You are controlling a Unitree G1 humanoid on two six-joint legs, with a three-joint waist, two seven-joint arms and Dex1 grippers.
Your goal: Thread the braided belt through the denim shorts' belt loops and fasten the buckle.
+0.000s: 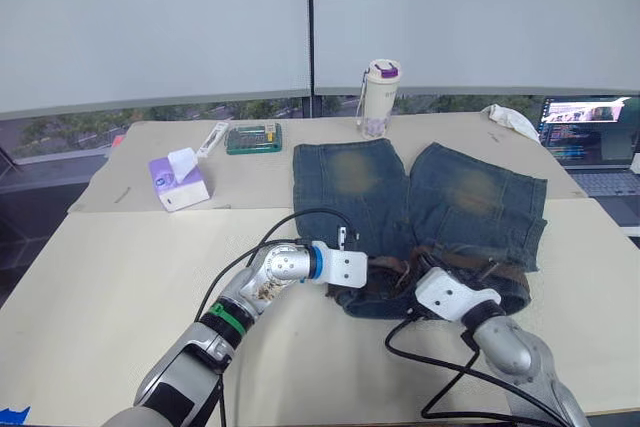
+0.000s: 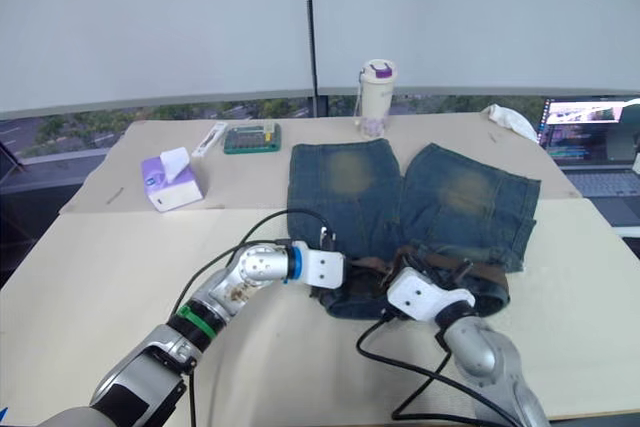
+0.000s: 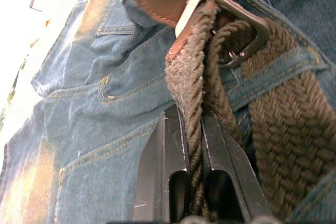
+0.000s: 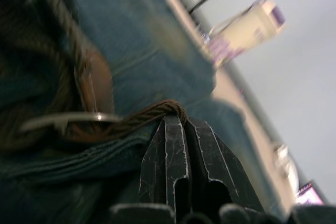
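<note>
You are working at the waistband of the blue denim shorts (image 1: 420, 207) with faded tan patches on both legs, which are lying flat on the pale tabletop (image 1: 120, 277), waistband toward the robot. Taking those shorts as the landmark: well off their left side are sitting a purple-and-white tissue pack (image 1: 179, 181) and a green tray of small tools (image 1: 253, 137); just beyond their far edge is standing a white bottle with a purple lid (image 1: 378, 97).

At the left end of the waistband, your left tool (image 3: 192, 129) is pinching the dark brown braided belt (image 3: 294, 129) edge-on, jaws narrow with the strap clamped between them. You are gripping it just short of the small silver frame buckle (image 3: 231, 11), probably so the strap stays taut and lined up as it feeds through the frame. A blue denim belt loop (image 3: 278, 72) is crossing over the braid beside the buckle, so the belt is already lying in the waistband there.

Toward the middle of the waistband, your right tool (image 4: 181, 129) is closing narrowly on a twisted run of the same belt, likely holding the other side steady against the pull.

From the head, both tools are covering the buckle area, so you cannot tell how many loops are threaded or whether the prong is seated. A laptop to the right of the shorts is cut off by the frame edge.
</note>
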